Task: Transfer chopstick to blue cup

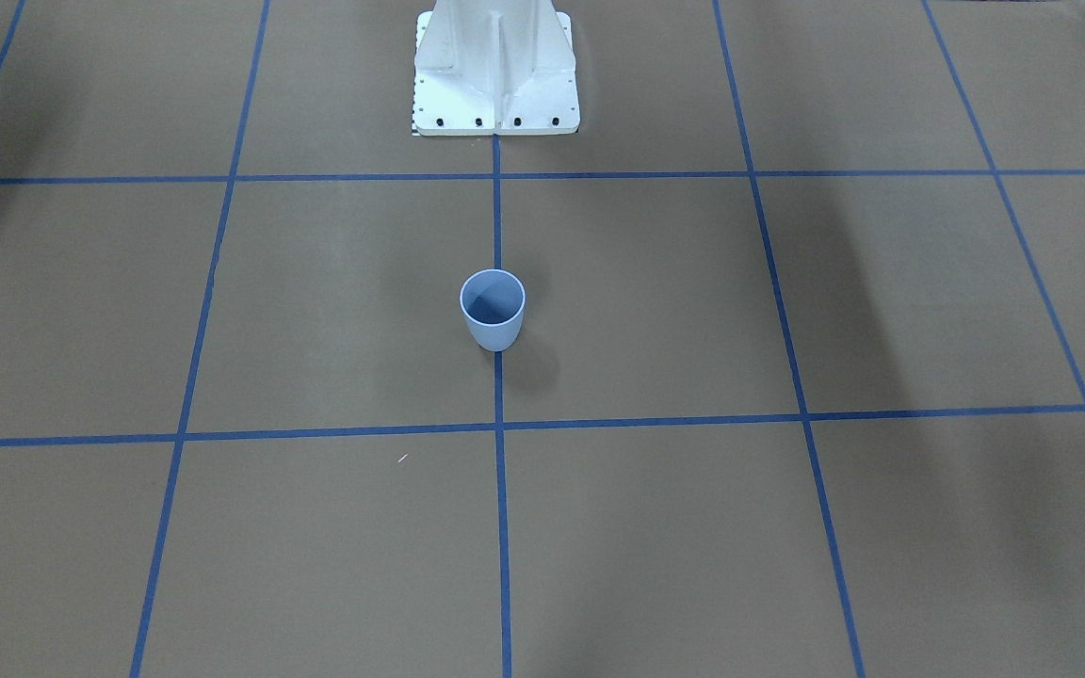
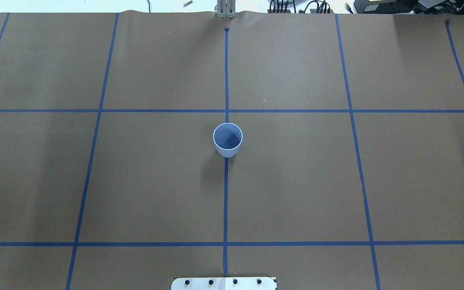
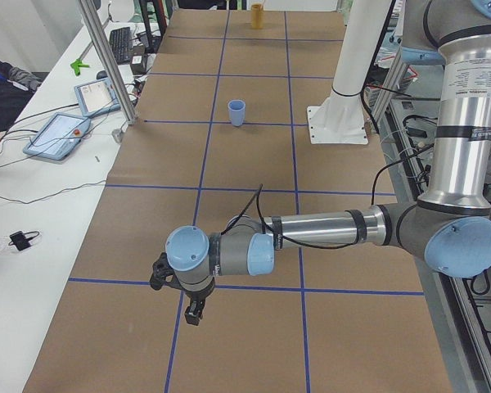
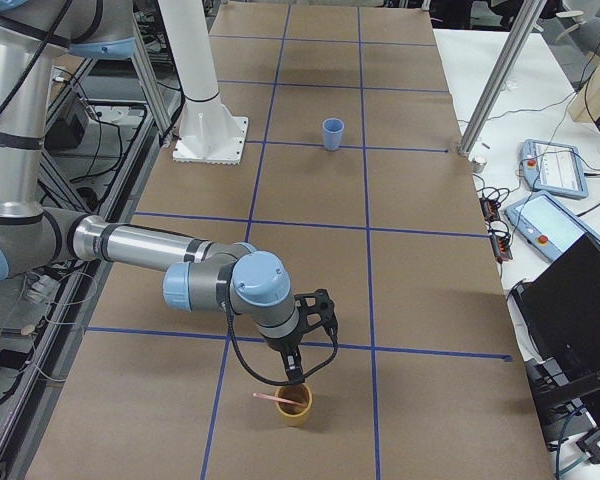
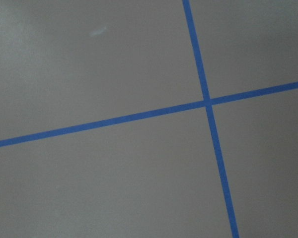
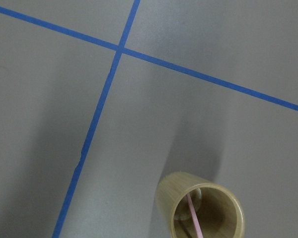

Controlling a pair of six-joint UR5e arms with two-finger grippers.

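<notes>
My right pincer (image 4: 295,376) hangs point-down just over a bamboo cup (image 4: 295,405). It shows only in the side view, small and dark, so I cannot tell whether its fingers are apart or together. My own wrist camera catches none of them. It looks down into the bamboo cup, where the pink chopstick (image 6: 193,216) leans against the inner wall, cut off by the bottom edge. From the side, the chopstick's upper end pokes out past the rim.

My left pincer (image 3: 194,316) hovers above a tape line at the other end of the table, and there too I cannot tell how the fingers stand. Its wrist camera sees only paper and crossing tape.

The table (image 2: 296,181) is covered in brown paper gridded with blue tape lines (image 2: 226,201).

The blue cup (image 2: 227,139) stands upright on the centre line, well apart from both pincers, in front of my white pedestal (image 1: 495,75). A white bench beside the table carries tablets (image 3: 57,133) and cables. A sleeve (image 3: 2,75) shows at that bench's edge.
</notes>
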